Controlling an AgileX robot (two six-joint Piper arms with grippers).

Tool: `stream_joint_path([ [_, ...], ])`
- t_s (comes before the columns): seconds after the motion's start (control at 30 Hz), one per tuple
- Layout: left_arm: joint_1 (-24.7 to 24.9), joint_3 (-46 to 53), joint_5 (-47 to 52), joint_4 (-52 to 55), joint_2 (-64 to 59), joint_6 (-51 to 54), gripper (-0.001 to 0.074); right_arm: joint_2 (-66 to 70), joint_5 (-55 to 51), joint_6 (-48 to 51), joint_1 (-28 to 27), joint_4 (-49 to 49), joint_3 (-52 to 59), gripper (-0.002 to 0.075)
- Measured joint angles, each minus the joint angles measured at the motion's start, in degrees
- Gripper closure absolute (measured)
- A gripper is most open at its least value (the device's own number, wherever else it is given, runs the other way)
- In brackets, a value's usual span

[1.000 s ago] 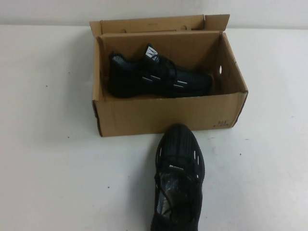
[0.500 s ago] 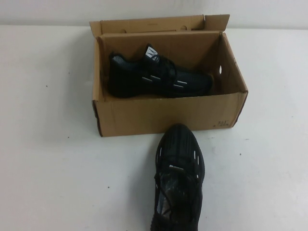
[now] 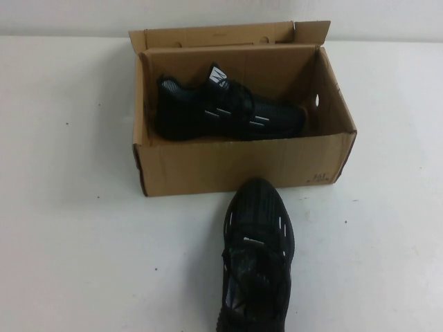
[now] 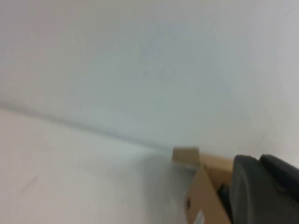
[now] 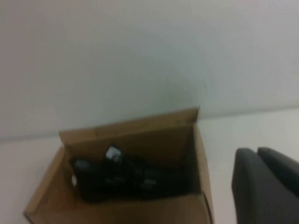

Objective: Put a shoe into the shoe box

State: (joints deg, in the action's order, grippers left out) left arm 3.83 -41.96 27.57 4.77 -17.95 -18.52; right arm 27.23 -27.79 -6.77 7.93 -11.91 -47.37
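Resting inside the shoe box [image 3: 235,169] at upper centre, the shoe [image 3: 228,111] looks placed; both the left gripper [image 4: 266,191] and right gripper [image 5: 268,186] sit closed, empty, clear of the table, with the other shoe still to be placed.

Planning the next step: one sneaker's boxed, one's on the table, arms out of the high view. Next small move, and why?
Probably bring the right gripper, shut and raised facing the shoe box, down over the loose shoe and open it. The left gripper, also shut, sits off by the box's end. One sneaker already lies inside.
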Motion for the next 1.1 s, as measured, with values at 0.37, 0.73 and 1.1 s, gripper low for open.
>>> stream_joint_path([
  [0.37,0.0,2.86,19.84,-1.97,-4.06,0.1,0.0738,16.54,-19.21,11.95,0.0,-19.45,0.0,0.0743],
  [0.73,0.0,2.86,33.15,-7.2,-4.18,0.1,0.0738,31.8,-26.72,44.64,2.68,-42.29,-2.2,0.0557],
  [1.1,0.0,2.86,34.0,-7.92,-4.18,0.7,0.0738,41.73,-25.58,58.73,21.83,-44.1,-11.49,0.0444],
])
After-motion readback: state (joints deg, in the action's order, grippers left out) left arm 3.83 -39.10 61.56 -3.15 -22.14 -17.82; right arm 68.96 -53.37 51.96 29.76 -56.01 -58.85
